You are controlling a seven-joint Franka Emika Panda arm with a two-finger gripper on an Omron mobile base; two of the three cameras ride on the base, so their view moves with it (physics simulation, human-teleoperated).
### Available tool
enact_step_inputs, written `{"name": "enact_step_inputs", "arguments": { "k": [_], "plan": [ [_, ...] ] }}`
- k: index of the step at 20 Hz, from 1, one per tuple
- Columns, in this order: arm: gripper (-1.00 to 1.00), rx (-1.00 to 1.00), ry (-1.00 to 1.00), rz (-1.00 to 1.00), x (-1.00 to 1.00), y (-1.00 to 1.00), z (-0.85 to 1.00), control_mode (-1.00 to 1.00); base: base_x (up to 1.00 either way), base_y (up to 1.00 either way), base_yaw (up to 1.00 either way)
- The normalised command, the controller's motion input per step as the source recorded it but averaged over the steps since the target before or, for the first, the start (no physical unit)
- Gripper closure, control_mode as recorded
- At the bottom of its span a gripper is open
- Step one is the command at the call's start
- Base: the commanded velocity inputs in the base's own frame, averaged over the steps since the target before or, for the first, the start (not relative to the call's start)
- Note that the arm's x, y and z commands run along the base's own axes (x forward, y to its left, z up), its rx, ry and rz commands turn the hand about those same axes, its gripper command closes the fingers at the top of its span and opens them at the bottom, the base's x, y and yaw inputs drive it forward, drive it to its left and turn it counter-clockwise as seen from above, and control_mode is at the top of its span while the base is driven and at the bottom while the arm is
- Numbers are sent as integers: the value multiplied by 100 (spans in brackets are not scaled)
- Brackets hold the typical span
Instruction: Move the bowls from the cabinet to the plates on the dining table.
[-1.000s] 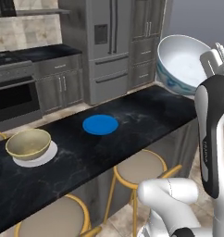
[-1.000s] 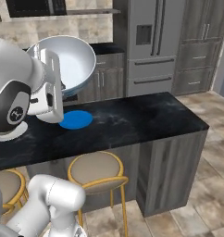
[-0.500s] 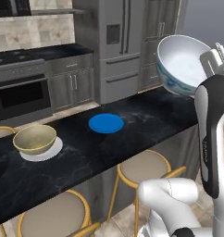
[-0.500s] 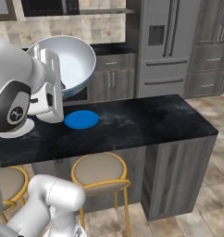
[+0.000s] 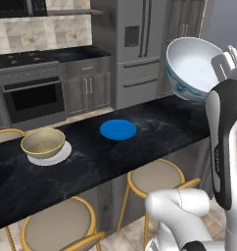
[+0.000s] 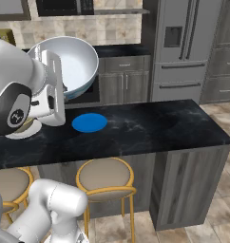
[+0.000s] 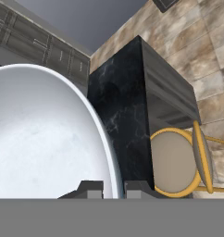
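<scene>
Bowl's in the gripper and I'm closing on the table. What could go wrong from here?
The gripper pinches the white bowl only by its rim, tilted high above the dining table; it may slip or swing. The blue plate is small, so an off-centre release could leave the bowl half off it. The tan bowl sits nearby; a wide sweep might knock it.

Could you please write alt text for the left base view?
The robot's hand holds a white bowl by its rim, tilted, above the right end of a black marble table. On the table lie a bare blue plate and, further left, a tan bowl on a white plate.
</scene>
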Motion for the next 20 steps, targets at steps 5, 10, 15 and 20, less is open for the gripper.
{"name": "enact_step_inputs", "arguments": {
  "k": [5,10,15,20],
  "plan": [
    [100,0,0,0,0,0,0,100,0,0,25],
    [100,0,0,0,0,0,0,100,22,4,20],
    [100,0,0,0,0,0,0,100,62,16,2],
    [100,0,0,0,0,0,0,100,60,14,3]
  ]
}}
